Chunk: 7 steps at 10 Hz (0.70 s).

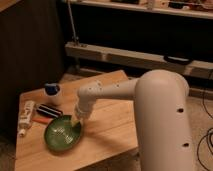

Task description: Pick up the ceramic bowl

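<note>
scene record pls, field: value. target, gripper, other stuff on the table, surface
target: ceramic bowl, dark green, upright, near the table's front left edge
gripper: gripper at the bowl's right rim, pointing down from the white arm
contact: gripper tip overlaps the rim; a grip cannot be confirmed
near bowl: white cup with blue top behind it; white tube to its left; dark flat item between cup and bowl
surface: wooden table
</note>
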### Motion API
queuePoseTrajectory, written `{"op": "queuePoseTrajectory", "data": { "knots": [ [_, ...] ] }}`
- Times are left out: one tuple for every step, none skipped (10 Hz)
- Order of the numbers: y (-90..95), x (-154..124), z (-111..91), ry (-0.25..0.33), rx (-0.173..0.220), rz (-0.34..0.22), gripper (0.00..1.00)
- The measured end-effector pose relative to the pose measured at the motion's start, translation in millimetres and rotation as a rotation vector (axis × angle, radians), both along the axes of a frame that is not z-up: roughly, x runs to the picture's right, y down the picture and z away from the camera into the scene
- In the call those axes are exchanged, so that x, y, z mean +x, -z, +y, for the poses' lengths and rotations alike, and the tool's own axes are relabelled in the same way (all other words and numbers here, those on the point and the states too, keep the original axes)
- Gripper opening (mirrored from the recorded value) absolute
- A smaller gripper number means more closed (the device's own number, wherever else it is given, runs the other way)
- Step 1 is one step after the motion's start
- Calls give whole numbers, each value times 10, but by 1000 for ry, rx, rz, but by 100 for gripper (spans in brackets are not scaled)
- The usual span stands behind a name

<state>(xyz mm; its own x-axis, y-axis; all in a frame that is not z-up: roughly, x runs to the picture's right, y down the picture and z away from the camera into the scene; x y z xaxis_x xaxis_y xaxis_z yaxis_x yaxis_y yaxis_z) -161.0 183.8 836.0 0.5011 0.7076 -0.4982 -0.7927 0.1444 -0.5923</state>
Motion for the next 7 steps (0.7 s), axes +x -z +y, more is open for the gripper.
{"op": "queuePoseTrajectory", "data": {
  "knots": [
    [-6,-20,-5,2,-1,-3,55],
    [-13,-27,-6,4,-3,-4,55],
    [-25,-47,-9,5,-3,-8,55],
    [-42,-75,-9,8,-6,-12,51],
    [-65,-119,-1,17,-12,-17,40],
    [-85,-152,6,23,-19,-18,29],
    [-104,-164,13,31,-28,-13,22]
  ]
}}
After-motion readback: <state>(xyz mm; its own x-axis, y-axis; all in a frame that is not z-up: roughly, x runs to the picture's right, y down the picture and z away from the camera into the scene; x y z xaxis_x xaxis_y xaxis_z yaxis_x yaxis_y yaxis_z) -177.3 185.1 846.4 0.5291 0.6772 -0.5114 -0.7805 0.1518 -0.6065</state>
